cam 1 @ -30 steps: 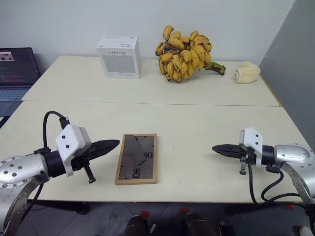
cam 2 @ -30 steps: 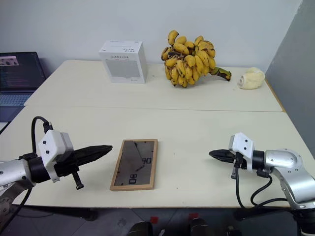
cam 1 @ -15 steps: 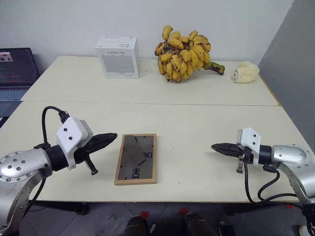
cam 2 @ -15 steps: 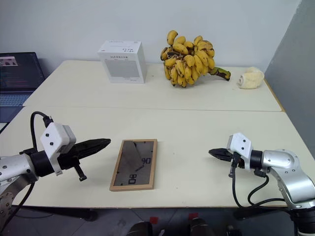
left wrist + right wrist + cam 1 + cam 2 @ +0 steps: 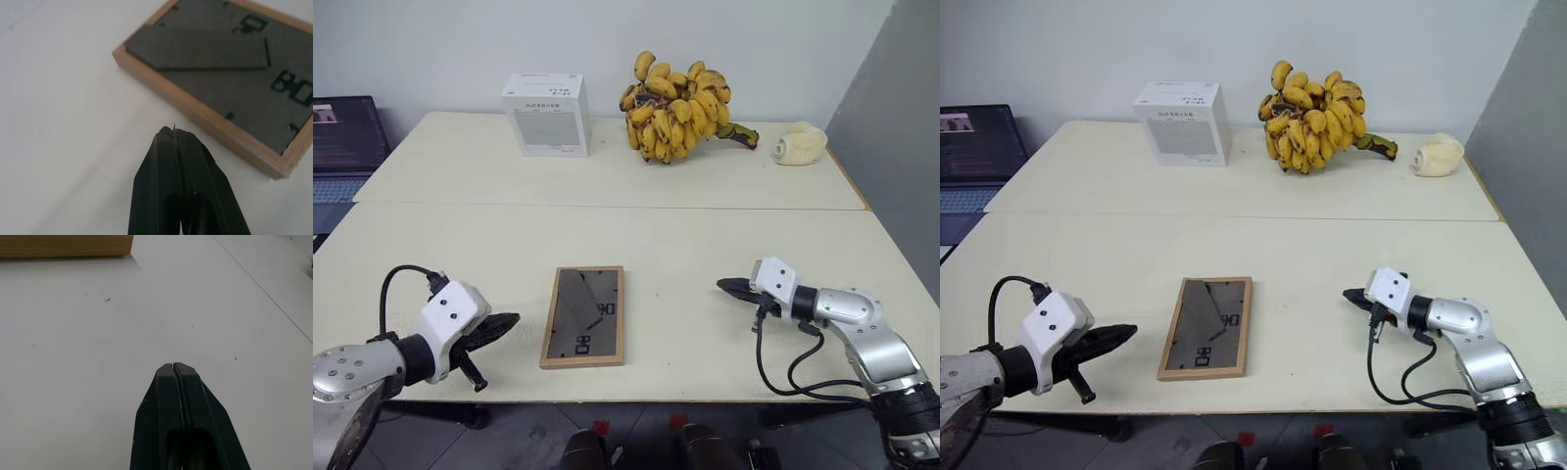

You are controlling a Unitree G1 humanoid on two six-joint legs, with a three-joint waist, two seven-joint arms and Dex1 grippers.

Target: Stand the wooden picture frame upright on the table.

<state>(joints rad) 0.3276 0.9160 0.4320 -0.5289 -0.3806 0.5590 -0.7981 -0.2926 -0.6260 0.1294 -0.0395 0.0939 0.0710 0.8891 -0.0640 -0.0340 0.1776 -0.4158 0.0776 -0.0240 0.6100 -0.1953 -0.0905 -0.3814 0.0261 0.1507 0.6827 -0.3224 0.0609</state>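
Left gripper [image 5: 512, 319] fingers pressed together, holding nothing, just left of the small rectangular light-wood picture frame [image 5: 584, 315], lying dark-grey back up on the pale cream table [image 5: 685, 245]. Right gripper [image 5: 722, 286] likewise closed, empty, well right of frame.

A: What colour is the wooden picture frame [image 5: 583, 316]?
B: Light wood rim, dark grey back with black markings, on a pale cream worktop [image 5: 705, 245].
A: And behind?
B: A white box [image 5: 546, 114] with grey print; yellow bananas [image 5: 680, 106], brown-spotted. Both end effectors, left [image 5: 509, 319] and right [image 5: 722, 285], are black.
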